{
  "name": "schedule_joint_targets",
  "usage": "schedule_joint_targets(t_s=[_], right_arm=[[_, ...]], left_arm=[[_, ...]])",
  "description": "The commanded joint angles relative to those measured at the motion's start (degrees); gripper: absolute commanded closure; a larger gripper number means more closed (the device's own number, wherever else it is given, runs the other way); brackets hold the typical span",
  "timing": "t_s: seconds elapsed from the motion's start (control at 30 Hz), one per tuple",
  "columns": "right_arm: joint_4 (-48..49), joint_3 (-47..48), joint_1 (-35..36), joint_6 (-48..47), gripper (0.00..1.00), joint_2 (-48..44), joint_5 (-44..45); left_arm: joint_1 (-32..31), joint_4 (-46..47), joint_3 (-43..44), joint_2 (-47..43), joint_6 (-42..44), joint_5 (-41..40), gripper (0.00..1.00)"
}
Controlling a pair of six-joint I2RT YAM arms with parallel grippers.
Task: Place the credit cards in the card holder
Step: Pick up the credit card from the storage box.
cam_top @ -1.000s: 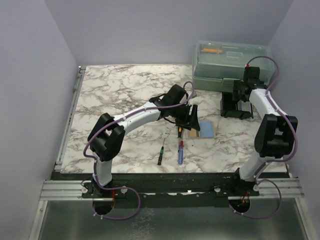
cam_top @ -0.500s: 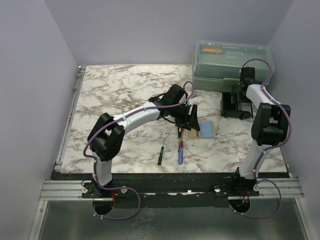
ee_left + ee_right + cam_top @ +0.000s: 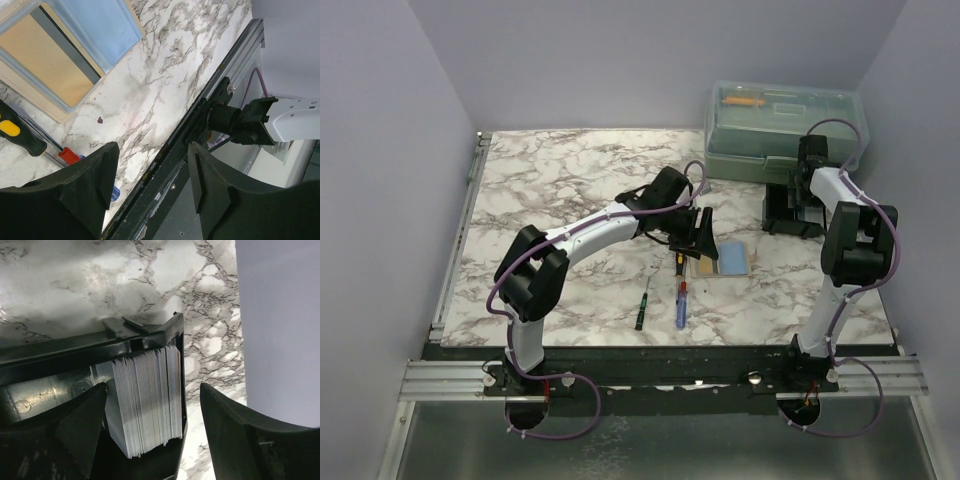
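Two pincers apart, holder under left, card stack under right

Both pincers hold nothing. Left pincer [image 3: 150, 167] [image 3: 701, 232]: jaws apart, gap empty, hanging above the table [image 3: 570, 180]. Holder [image 3: 55, 70] [image 3: 720, 261] lies opened flat on the table, just below and ahead of the left pincer, not touched by it. Blue card [image 3: 100, 25] lies on the holder's far half; can't tell if it is tucked in or only laid on top. Yellow-black screwdriver [image 3: 17, 135] lies beside the holder's near edge, left of the left fingers. Red tool tip [image 3: 70, 156] sits just by the left finger. Green screwdriver [image 3: 641, 310] lies on the table behind the left pincer, toward the arm bases.

Right pincer [image 3: 152, 390] [image 3: 798, 196]: jaws apart, wide. Card stack [image 3: 147, 400] stands on edge in a black rack [image 3: 150, 332] [image 3: 782, 212], right under the gap between the fingers, cards packed tight. Fingers are either side of the stack, no contact visible. Toolbox [image 3: 780, 130] sits just beyond the right pincer. Right pincer and holder are well apart.
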Motion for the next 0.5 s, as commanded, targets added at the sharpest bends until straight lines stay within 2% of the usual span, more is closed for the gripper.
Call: schedule_joint_targets(t_s=[0.0, 0.13, 0.37, 0.47], right_arm=[[-2.2, 1.6, -0.4, 0.1, 0.3, 0.9, 3.8], [-2.6, 1.8, -0.3, 0.0, 0.42, 0.1, 5.1], [-2.2, 1.1, -0.2, -0.4, 0.52, -1.8, 5.1], [-2.5, 1.0, -0.3, -0.3, 0.6, -1.9, 5.3]], left_arm=[[0.2, 0.5, -0.6, -0.6, 0.8, 1.5, 0.36], [0.1, 0.5, -0.6, -0.6, 0.8, 1.5, 0.36], [0.1, 0.7, -0.7, -0.6, 0.8, 1.6, 0.36], [0.2, 0.7, -0.7, -0.6, 0.8, 1.6, 0.36]])
